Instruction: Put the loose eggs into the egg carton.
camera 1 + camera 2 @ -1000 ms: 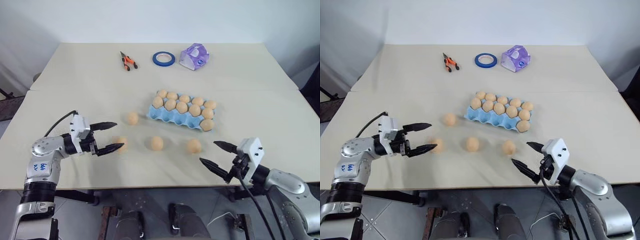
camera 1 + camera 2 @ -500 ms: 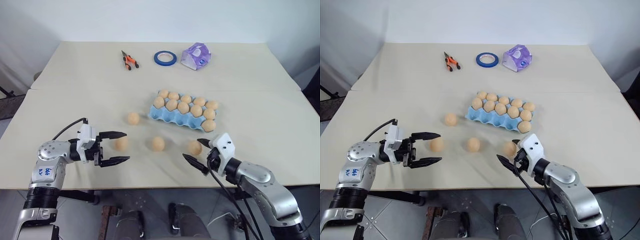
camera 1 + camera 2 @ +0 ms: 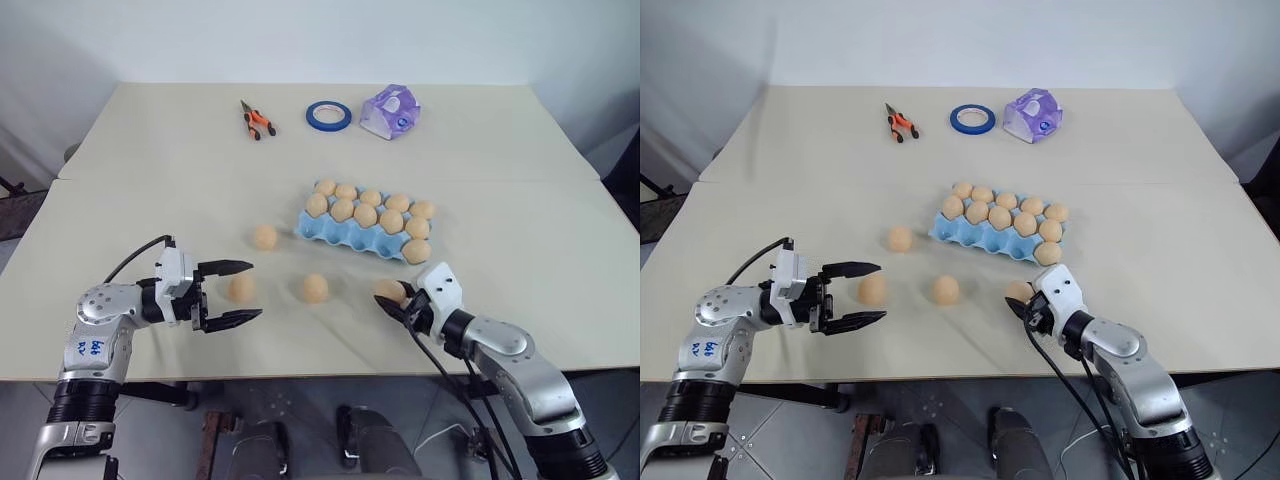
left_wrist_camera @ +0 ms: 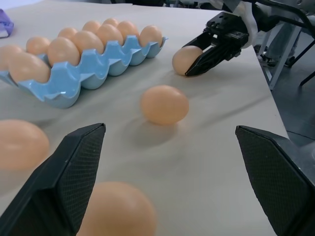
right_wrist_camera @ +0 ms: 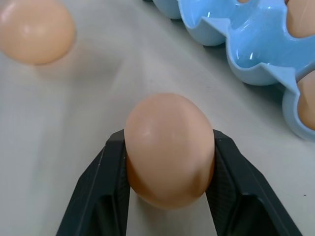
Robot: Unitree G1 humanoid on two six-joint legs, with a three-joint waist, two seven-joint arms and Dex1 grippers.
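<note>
The light blue egg carton (image 3: 338, 236) lies mid-table, with eggs in its far rows and open cups along its near row (image 5: 248, 44). My right gripper (image 3: 390, 301) is shut on one loose egg (image 5: 170, 147), which rests on the table just in front of the carton. My left gripper (image 3: 252, 290) stands open and level, and a second loose egg (image 3: 240, 288) lies between its fingers, untouched. A third egg (image 3: 316, 288) sits between the two grippers. Another egg (image 3: 265, 236) lies to the left of the carton.
Along the far side of the table lie orange-handled pliers (image 3: 256, 121), a blue tape ring (image 3: 328, 116) and a purple-white packet (image 3: 389, 111). The table's near edge (image 3: 330, 368) runs just below both grippers.
My right gripper has moved forward and left to the egg in front of the carton and shut on it. The left gripper stays open but has moved right and slightly back, bringing its fingers around the egg there.
</note>
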